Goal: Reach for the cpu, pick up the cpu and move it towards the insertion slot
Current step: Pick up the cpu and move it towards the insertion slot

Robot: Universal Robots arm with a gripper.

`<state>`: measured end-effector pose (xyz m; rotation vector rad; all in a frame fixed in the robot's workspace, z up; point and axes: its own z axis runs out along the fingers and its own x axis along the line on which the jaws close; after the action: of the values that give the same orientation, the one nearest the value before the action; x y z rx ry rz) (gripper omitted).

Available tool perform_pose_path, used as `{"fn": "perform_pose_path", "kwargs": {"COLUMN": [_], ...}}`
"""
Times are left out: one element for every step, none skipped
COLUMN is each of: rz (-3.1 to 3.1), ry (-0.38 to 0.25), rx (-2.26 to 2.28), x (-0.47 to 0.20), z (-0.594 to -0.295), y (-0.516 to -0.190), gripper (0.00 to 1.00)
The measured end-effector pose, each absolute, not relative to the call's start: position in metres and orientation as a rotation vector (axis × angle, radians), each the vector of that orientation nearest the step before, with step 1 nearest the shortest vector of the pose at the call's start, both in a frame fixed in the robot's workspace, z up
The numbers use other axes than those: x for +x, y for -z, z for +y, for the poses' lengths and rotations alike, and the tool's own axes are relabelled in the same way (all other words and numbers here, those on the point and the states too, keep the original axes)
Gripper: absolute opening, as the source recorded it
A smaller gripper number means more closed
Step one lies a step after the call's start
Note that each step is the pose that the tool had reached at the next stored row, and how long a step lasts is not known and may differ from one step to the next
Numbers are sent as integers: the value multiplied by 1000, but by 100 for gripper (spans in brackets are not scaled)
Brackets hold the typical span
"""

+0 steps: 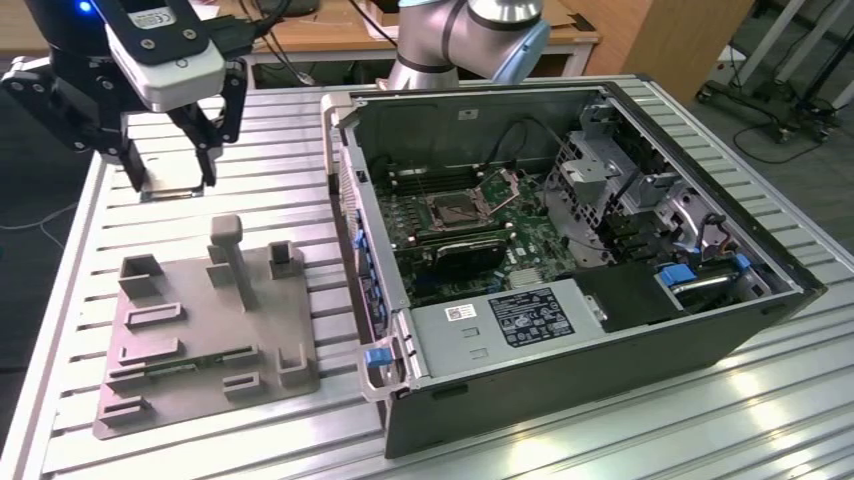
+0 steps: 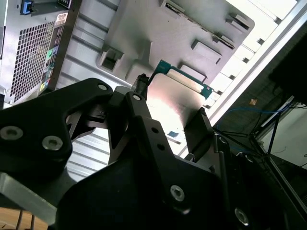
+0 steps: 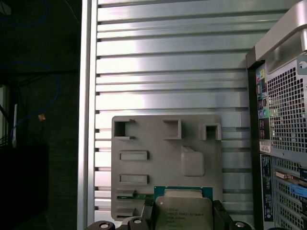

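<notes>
Found end effector [image 1: 172,185] clamped on cpu [image 3: 182,213], raised off worktop [image 1: 267,150]. Judged mid-carry toward insertion slot [image 1: 451,210], three o'clock in the exterior view; likely needs height over case wall [image 1: 350,180].

Our arm [image 1: 470,35] stands at the far side of the desk [image 1: 267,130]. Its wrist [image 1: 160,50] hangs at the exterior view's far left, with the claw [image 1: 171,178] pointing straight down. We see its two dark fingers [image 1: 203,155] closed on the cpu [image 3: 183,216], gripping opposite edges and holding it level above the desk.
</notes>
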<state>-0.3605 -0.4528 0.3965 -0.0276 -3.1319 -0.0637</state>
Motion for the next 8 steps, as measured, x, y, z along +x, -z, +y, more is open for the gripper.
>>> {"fn": "perform_pose_path", "kwargs": {"rz": [-3132,-3132,-3132,-3132,-3132,-3132,-3132,-3132], "ry": [64,64,64,64,64,64,64,64], "rx": [-28,-28,-28,-28,-28,-28,-27,-28], "x": [-360,-359,-359,-358,-358,-358,-357,-357], "z": [-453,-453,-453,-453,-453,-453,-453,-453], "y": [-397,-396,-397,-397,-396,-396,-397,-397], "gripper": [55,55,55,55,55,55,55,55]}}
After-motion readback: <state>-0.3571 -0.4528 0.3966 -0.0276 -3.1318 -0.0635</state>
